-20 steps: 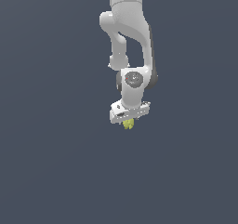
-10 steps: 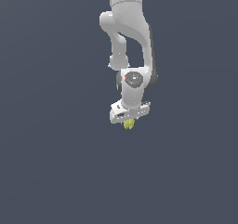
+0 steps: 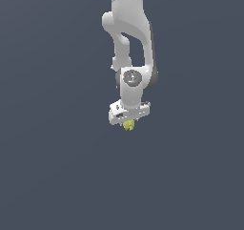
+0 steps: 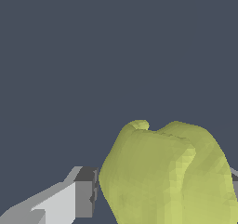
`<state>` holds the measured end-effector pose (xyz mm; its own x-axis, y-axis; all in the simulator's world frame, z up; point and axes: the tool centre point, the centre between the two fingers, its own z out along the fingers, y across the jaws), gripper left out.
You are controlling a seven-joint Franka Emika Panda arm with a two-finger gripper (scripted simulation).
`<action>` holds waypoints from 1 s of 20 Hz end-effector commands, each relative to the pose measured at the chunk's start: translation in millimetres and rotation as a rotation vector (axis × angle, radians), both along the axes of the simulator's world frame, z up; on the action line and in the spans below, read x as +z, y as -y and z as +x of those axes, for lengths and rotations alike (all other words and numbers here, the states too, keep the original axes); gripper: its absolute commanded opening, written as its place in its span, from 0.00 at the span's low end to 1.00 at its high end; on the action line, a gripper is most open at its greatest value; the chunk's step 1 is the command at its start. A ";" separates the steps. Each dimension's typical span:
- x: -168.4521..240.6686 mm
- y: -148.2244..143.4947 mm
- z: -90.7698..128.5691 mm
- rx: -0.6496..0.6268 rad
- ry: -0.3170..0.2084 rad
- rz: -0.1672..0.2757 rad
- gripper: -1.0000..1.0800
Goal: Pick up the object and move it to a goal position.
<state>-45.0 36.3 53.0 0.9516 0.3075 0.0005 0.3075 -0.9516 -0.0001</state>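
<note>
Yellow-green and lumpy, the object (image 3: 128,124) sits between the fingers of my gripper (image 3: 128,123), poking out just below the white hand in the exterior view; the arm (image 3: 128,38) comes down from the top of that view and the hand points downward. From the wrist view I see the object (image 4: 167,176) filling much of the picture, its faceted surface swelling into two rounded lobes; one grey-tipped finger (image 4: 86,193) presses right against its side, and a sliver of the other finger (image 4: 234,181) shows at the object's far side; so I read the gripper as clamped on the object. All around is a plain dark blue-grey ground (image 3: 52,167); I can't tell from either view whether the object touches it or hangs clear of it. No edge or corner of any supporting surface shows.
</note>
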 end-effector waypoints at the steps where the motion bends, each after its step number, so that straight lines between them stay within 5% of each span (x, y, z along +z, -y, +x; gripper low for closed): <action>1: 6.7 13.3 -5.1 -0.001 0.001 0.000 0.00; 20: 99.8 194.4 -77.5 -0.001 0.001 0.002 0.00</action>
<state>-116.5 -144.2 145.4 0.9524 0.3049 0.0015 0.3049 -0.9524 -0.0012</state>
